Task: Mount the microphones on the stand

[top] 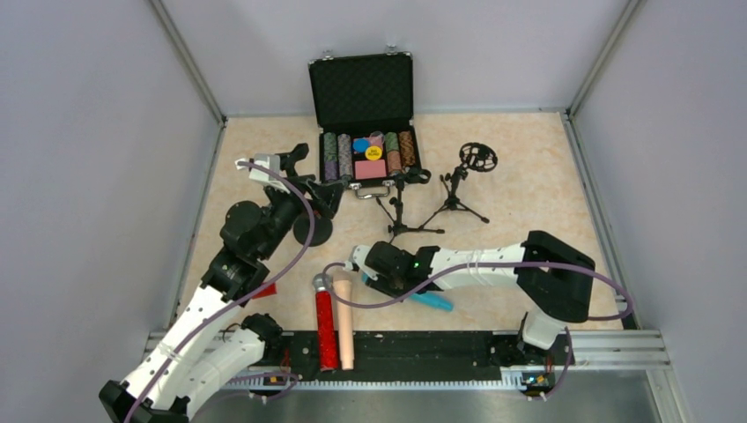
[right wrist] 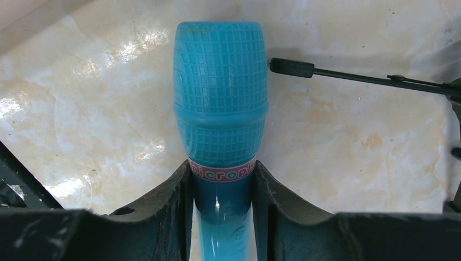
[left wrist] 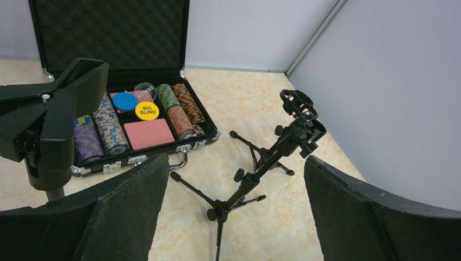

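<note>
My right gripper (top: 370, 278) is shut on the light blue microphone (top: 436, 301), just below its head. In the right wrist view, its fingers (right wrist: 179, 212) press both sides of the microphone's (right wrist: 220, 98) handle, low over the table. The glittery red microphone (top: 326, 330) and the peach-beige one (top: 343, 322) lie side by side at the near edge. My left gripper (top: 314, 181) is open and empty, facing a black tripod stand (left wrist: 261, 163). That stand (top: 396, 207) and a second tripod stand with a round mount (top: 462, 185) stand by the case.
An open black case of poker chips (top: 366, 132) sits at the back; it also shows in the left wrist view (left wrist: 136, 119). A black clamp holder (left wrist: 54, 119) on a round base (top: 313, 231) stands beside my left gripper. A small flat red block (top: 264, 289) lies by the left arm. A tripod leg (right wrist: 348, 76) lies beyond the blue microphone.
</note>
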Action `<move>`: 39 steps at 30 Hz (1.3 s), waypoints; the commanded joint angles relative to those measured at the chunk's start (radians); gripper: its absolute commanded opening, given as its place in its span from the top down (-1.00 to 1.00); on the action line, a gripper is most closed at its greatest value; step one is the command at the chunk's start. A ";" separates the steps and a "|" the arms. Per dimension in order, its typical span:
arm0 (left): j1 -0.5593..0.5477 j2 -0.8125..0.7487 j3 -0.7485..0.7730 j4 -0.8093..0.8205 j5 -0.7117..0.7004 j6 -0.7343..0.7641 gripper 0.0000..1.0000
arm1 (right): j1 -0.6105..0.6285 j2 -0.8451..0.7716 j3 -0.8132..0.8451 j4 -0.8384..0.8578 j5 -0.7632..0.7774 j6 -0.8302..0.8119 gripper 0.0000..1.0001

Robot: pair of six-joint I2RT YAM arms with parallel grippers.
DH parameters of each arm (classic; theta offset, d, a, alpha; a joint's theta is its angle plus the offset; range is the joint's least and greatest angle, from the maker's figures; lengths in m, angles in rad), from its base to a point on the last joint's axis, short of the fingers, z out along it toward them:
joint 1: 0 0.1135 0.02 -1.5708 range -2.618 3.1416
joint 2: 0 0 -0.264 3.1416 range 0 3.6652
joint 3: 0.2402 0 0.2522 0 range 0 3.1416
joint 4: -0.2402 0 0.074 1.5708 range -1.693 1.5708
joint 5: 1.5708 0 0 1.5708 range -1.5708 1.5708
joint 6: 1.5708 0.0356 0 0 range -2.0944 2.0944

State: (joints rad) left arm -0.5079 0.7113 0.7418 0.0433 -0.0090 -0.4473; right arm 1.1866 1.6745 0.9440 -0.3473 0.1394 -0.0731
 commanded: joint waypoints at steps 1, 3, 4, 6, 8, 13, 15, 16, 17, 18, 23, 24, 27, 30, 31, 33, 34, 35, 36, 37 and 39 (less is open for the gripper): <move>-0.004 -0.012 -0.005 0.037 0.004 -0.016 -0.96 | 0.008 0.049 0.022 -0.026 -0.011 -0.020 1.00; -0.004 -0.008 -0.013 0.052 0.004 -0.017 -0.96 | 0.008 0.040 0.038 -0.025 0.008 -0.023 1.00; -0.004 -0.006 -0.012 0.055 0.004 -0.016 -0.96 | 0.009 0.030 0.049 -0.025 0.013 -0.023 1.00; -0.004 0.001 -0.008 0.050 0.003 -0.012 -0.96 | 0.009 0.000 0.052 -0.006 0.010 -0.024 1.00; -0.004 0.000 -0.006 0.044 0.004 -0.011 -0.96 | 0.008 -0.041 0.043 0.027 -0.008 -0.024 1.00; -0.004 -0.013 -0.016 0.043 -0.005 -0.012 -0.96 | 0.010 -0.165 0.003 0.112 -0.059 -0.035 1.00; -0.003 -0.015 -0.014 0.035 -0.013 -0.008 -0.96 | 0.008 -0.224 -0.019 0.147 -0.078 -0.037 1.00; -0.004 -0.016 -0.012 0.032 -0.018 -0.008 -0.96 | 0.009 -0.256 -0.030 0.166 -0.086 -0.037 1.00; -0.003 -0.015 -0.013 0.031 -0.019 -0.008 -0.96 | 0.010 -0.287 -0.045 0.188 -0.095 -0.038 1.00; -0.002 -0.016 -0.013 0.029 -0.018 -0.009 -0.96 | 0.008 -0.332 -0.060 0.210 -0.100 -0.039 1.00; -0.004 -0.016 -0.018 0.028 -0.011 -0.016 -0.95 | -0.016 -0.515 -0.138 0.332 -0.113 -0.015 1.00; -0.004 -0.016 -0.016 0.025 -0.009 -0.016 -0.95 | -0.033 -0.554 -0.153 0.371 -0.122 0.001 1.00; -0.004 -0.017 -0.016 0.020 0.002 -0.020 -0.95 | -0.116 -0.665 -0.201 0.446 -0.220 0.076 1.00; -0.004 -0.013 -0.016 0.023 0.062 -0.016 -0.96 | -0.233 -0.741 -0.208 0.493 -0.396 0.168 1.00; -0.004 -0.008 -0.015 0.023 0.082 -0.013 -0.97 | -0.270 -0.756 -0.202 0.502 -0.447 0.201 1.00; -0.004 0.006 -0.011 0.019 0.140 -0.008 -0.97 | -0.342 -0.768 -0.183 0.522 -0.548 0.259 1.00; -0.004 0.011 -0.007 0.016 0.168 -0.006 -0.97 | -0.381 -0.771 -0.174 0.533 -0.584 0.289 1.00; -0.004 0.017 -0.007 0.015 0.202 -0.006 -0.97 | -0.410 -0.772 -0.166 0.550 -0.619 0.318 1.00; -0.004 0.021 -0.007 0.017 0.238 -0.008 -0.97 | -0.433 -0.770 -0.164 0.574 -0.654 0.351 1.00; -0.004 0.025 -0.011 0.026 0.278 -0.010 -0.97 | -0.456 -0.768 -0.164 0.609 -0.691 0.386 1.00; -0.004 0.033 -0.027 0.069 0.364 -0.019 -0.97 | -0.499 -0.758 -0.172 0.694 -0.760 0.463 1.00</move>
State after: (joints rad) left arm -0.5079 0.7330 0.7254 0.0372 0.1677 -0.4583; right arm 0.7582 0.9142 0.7349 0.1482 -0.4007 0.2073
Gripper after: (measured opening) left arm 0.985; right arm 0.364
